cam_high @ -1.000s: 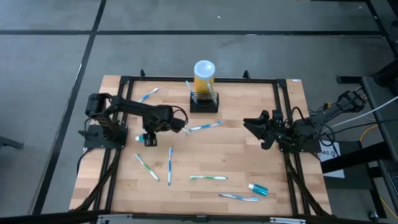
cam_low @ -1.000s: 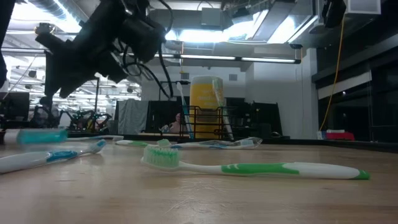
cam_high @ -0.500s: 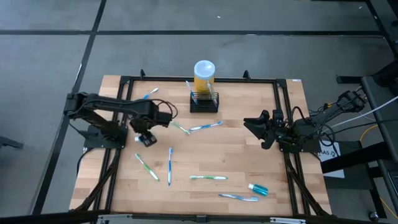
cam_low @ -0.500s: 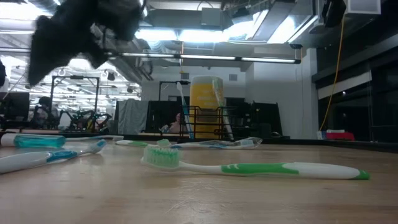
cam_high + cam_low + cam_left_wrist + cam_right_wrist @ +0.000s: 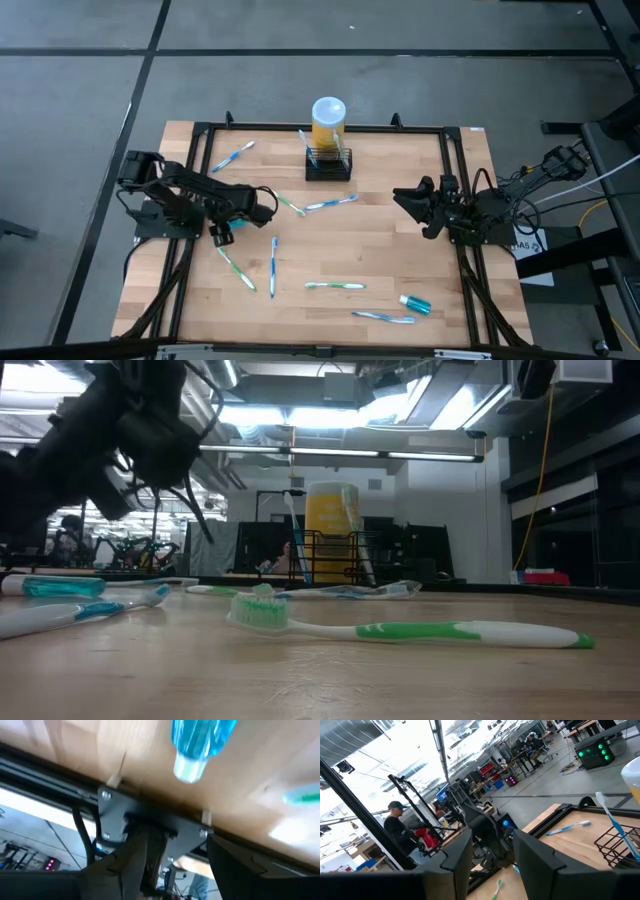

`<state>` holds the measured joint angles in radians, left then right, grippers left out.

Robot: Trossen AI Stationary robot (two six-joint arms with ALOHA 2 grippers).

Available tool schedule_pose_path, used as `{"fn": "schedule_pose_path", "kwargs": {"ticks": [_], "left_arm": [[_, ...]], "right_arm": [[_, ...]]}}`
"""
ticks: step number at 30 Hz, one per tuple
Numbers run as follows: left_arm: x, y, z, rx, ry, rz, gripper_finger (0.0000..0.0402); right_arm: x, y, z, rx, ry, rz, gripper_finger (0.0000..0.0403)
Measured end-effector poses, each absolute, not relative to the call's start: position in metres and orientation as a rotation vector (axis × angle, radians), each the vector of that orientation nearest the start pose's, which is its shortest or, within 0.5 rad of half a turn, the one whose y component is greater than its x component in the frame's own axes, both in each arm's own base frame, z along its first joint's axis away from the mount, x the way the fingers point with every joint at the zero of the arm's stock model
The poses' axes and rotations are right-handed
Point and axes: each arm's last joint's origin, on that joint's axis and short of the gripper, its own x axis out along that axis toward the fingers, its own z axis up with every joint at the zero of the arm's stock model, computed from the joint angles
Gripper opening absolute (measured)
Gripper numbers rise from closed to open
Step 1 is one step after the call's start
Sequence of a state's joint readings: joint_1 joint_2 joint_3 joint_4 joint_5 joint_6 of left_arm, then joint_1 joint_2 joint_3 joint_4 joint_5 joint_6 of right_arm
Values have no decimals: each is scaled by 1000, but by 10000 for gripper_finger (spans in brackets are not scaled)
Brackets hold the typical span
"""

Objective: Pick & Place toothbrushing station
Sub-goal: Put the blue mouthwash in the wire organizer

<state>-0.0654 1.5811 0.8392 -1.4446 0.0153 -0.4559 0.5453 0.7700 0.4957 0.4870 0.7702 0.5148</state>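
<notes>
The black wire-mesh holder [image 5: 328, 163] stands at the table's far middle with a toothbrush [image 5: 303, 140] upright in it. It also shows in the low view [image 5: 335, 560] and the right wrist view [image 5: 620, 845]. A yellow cylinder with a white top [image 5: 328, 115] stands right behind it. My left gripper [image 5: 228, 221] hovers open at the table's left, just by a teal toothpaste tube [image 5: 221, 232] that lies on the wood [image 5: 200, 740]. Its fingers [image 5: 130, 865] touch nothing. My right gripper [image 5: 400, 198] waits open [image 5: 492, 852] at the table's right, pointing left.
Several toothbrushes lie loose on the wood: blue ones [image 5: 238, 152] [image 5: 273, 265] [image 5: 383, 318], green ones [image 5: 335, 286] [image 5: 237, 268], and two near the middle [image 5: 318, 205]. A second teal tube [image 5: 415, 303] lies near right. A black frame rail [image 5: 196, 180] edges the table. A person [image 5: 395, 825] stands beyond the left edge.
My left arm has folded back toward the table's left edge, and its gripper has gone a little left and toward the near edge. The teal tube, slightly higher in the low view a second ago, now lies flat on the table.
</notes>
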Motion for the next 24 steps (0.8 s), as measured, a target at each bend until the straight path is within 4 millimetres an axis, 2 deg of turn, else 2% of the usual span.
{"fn": "schedule_pose_path", "kwargs": {"ticks": [7,13,24], "left_arm": [[200,-13,153,-217,2072,429,170],[214,-14,143,-261,1977,425,166],[273,-11,170,-344,1594,334,166]], "right_arm": [[154,73,298,655,-224,-172,145],[152,75,298,667,-227,-182,145],[151,75,298,681,-235,-189,145]]}}
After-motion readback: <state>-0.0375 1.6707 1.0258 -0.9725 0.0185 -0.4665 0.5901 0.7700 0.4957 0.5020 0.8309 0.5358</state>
